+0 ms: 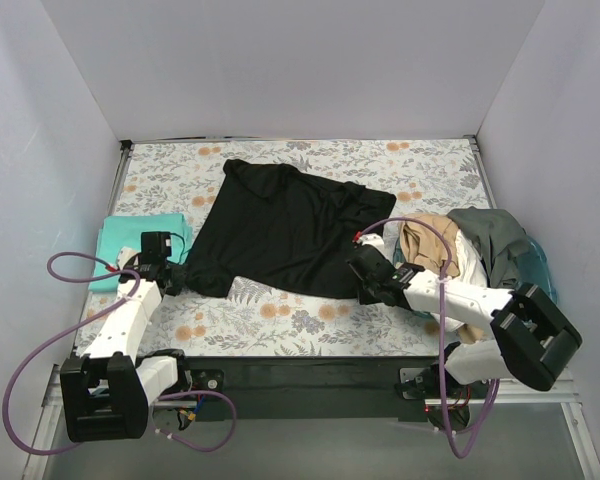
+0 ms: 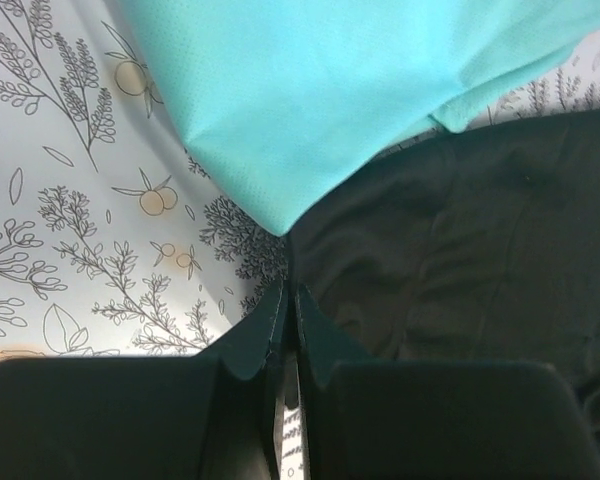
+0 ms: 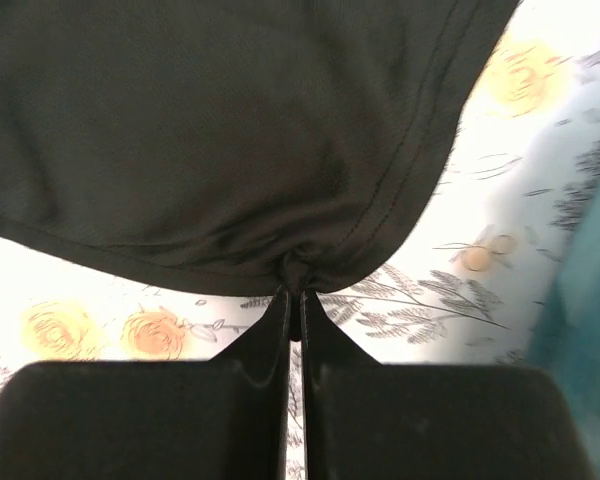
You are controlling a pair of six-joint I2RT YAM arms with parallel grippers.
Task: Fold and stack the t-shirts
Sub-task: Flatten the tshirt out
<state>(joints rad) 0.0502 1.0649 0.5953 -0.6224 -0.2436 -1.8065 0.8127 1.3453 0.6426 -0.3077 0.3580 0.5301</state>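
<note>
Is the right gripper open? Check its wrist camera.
No, the right gripper is shut, pinching a bunched edge of the black t-shirt.

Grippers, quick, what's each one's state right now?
Left gripper: shut on a corner of the black t-shirt.
Right gripper: shut, pinching the black t-shirt at its hem.

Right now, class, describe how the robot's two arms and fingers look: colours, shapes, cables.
Both the left arm and right arm have white links with boxy black joints. A purple cable loops along each. The fingers are black, tapering to narrow tips.
</note>
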